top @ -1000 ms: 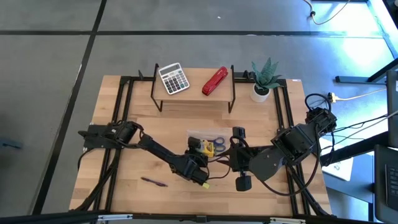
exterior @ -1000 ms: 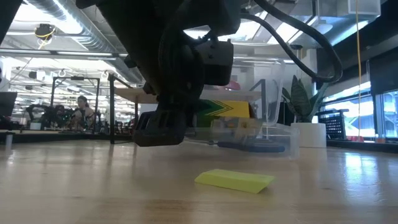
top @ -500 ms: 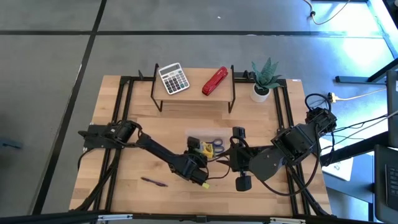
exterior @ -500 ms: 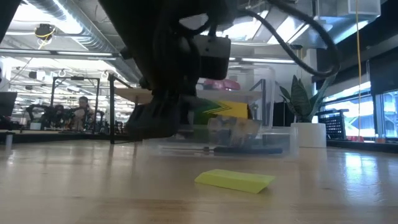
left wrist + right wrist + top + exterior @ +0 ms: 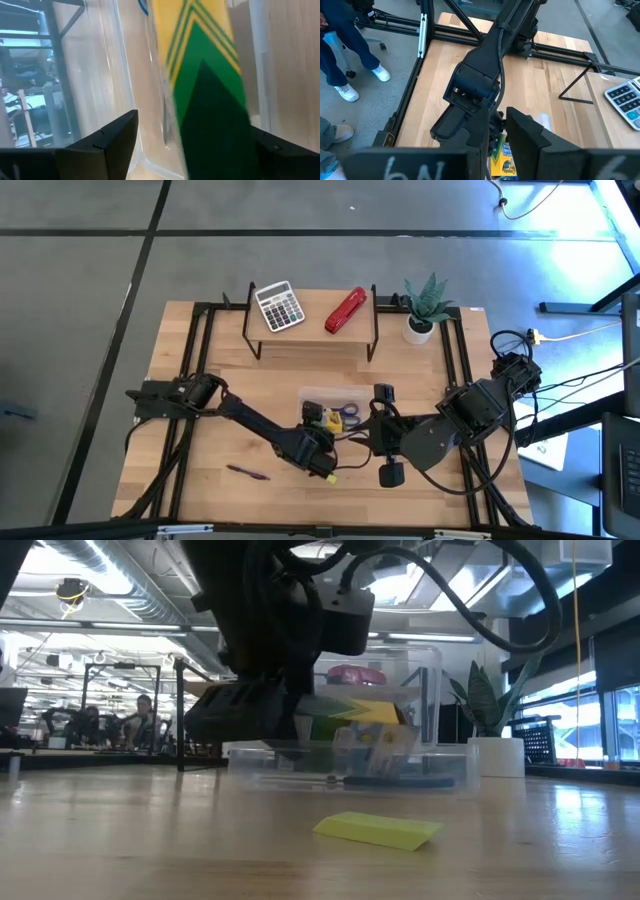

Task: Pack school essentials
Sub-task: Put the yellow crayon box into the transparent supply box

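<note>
The left gripper point(image 5: 318, 450) holds the yellow-green box point(image 5: 200, 70) between its parted jaws, long axis running straight ahead, over the clear case point(image 5: 440, 765). The right gripper's point(image 5: 377, 430) jaw state is unclear; it sits beside the case.

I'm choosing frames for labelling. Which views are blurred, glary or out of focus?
Left wrist view: the yellow-green printed box fills the picture, soft and smeared. Low view: the left tool is a dark backlit shape, while the yellow block stays sharp. High view: even, with blue window glare at the right edge. Right wrist view: clear.
</note>
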